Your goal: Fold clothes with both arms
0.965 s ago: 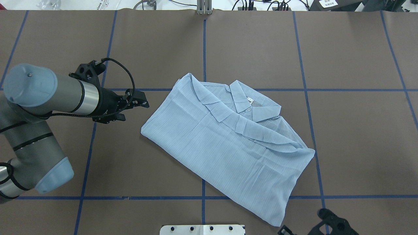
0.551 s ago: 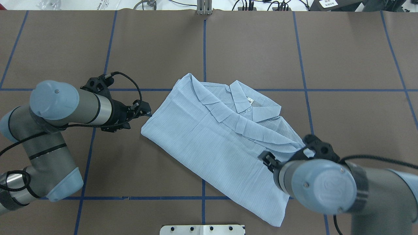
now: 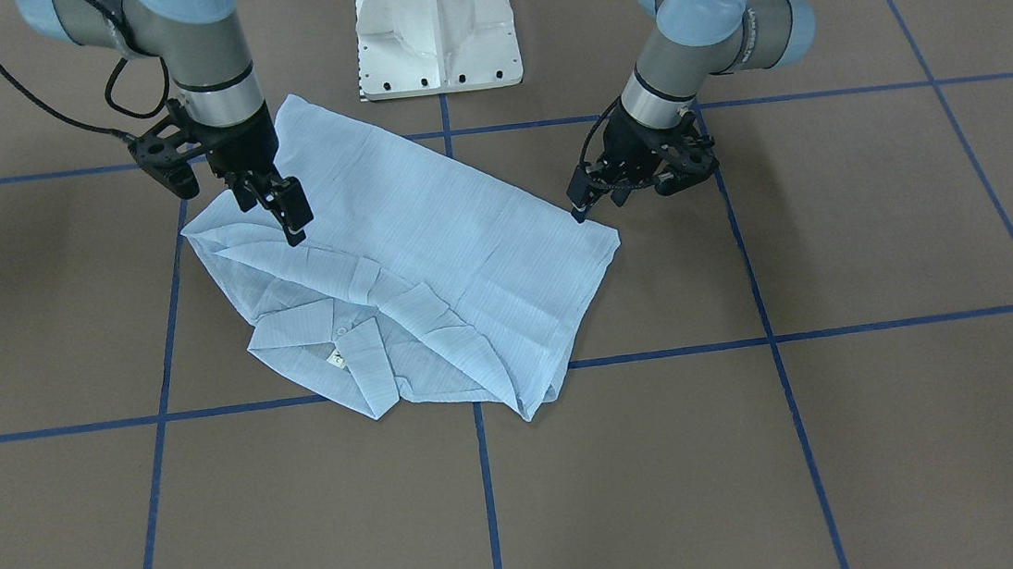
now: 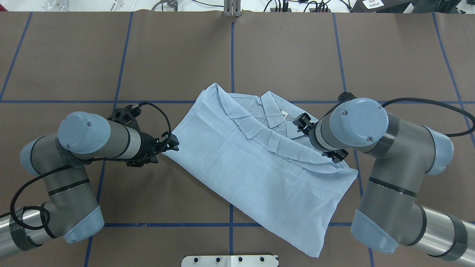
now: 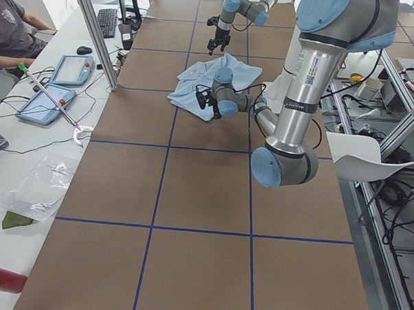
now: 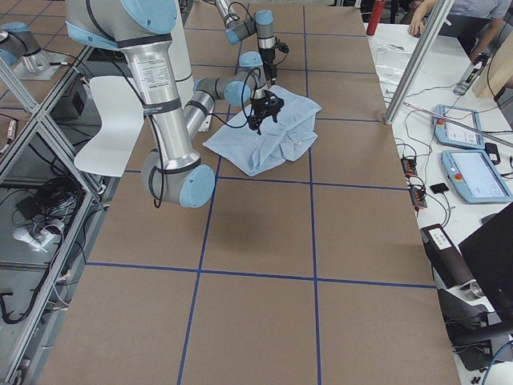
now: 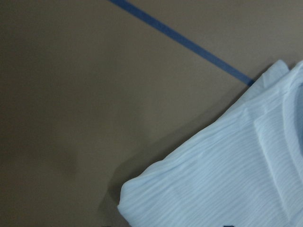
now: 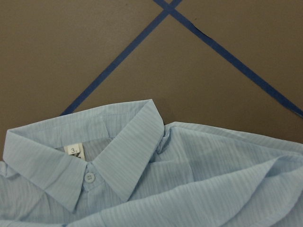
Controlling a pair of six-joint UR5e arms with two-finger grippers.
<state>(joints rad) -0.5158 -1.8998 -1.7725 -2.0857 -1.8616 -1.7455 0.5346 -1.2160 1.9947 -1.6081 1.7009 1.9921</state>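
A pale blue striped shirt (image 4: 256,167) lies at the centre of the brown table (image 4: 66,52), seen from above. It runs diagonally from the upper left of the frame to the lower right. Its collar (image 4: 274,110) points toward the top edge and its hem is folded up to just below the collar. The lower half looks already folded up across the front, so the shirt forms a long, narrow rectangle with pleated ridges below the collar. I judge the side folds still to be done. The lengthwise fold, which brings hem and collar together, is already made. My left gripper (image 4: 173,144) sits at the left of the frame, just beside the shirt's left-hand corner, with its fingers looking slightly spread and holding nothing. I cannot tell whether a tip touches the cloth. In the view from across the table, my right gripper (image 3: 288,214) hangs over the shoulder area at the upper left of the shirt. Its fingers are parted and empty, seemingly a little above the fabric. My right wrist camera looks straight onto the collar, a small white neck label (image 8: 74,150) and the top button (image 8: 89,177). Neither hand has taken hold of the cloth yet.
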